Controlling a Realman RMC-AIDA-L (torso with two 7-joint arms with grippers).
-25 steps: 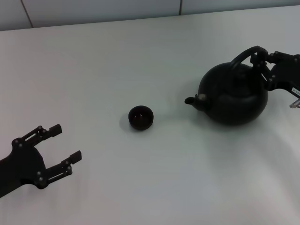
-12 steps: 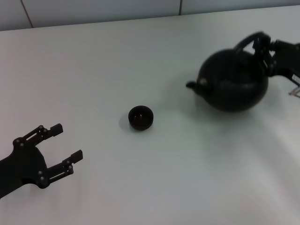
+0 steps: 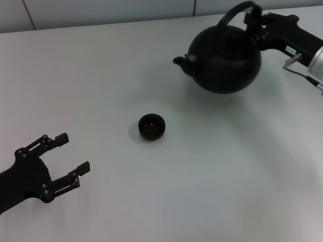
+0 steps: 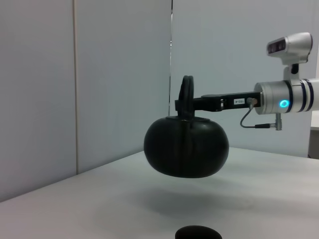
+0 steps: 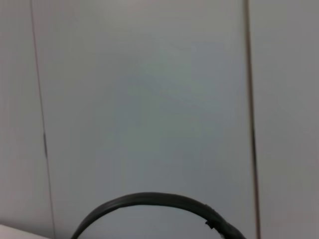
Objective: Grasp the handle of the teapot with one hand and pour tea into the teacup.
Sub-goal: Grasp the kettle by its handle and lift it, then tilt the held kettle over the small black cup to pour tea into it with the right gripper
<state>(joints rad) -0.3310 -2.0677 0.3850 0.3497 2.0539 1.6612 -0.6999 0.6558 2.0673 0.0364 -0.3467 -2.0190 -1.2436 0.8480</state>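
Observation:
The black teapot [image 3: 225, 59] hangs in the air at the upper right, upright, its spout [image 3: 179, 60] pointing left. My right gripper [image 3: 255, 23] is shut on the arched handle [image 3: 233, 11] at its right side. The left wrist view shows the teapot [image 4: 186, 147] lifted clear of the table, held by the handle [image 4: 186, 95]. The right wrist view shows only the handle's arc [image 5: 149, 201]. The small black teacup [image 3: 151, 126] sits on the table, left of and nearer than the teapot; its rim shows in the left wrist view [image 4: 198, 232]. My left gripper [image 3: 66, 160] is open and empty at the lower left.
The white table [image 3: 126, 65] ends at a pale wall [image 3: 101, 10] at the back. The teapot's faint shadow [image 3: 242, 118] lies on the table below it.
My right gripper has lifted the teapot off the table and carried it left and away from me, toward the teacup's side. The left arm and the teacup have not moved.

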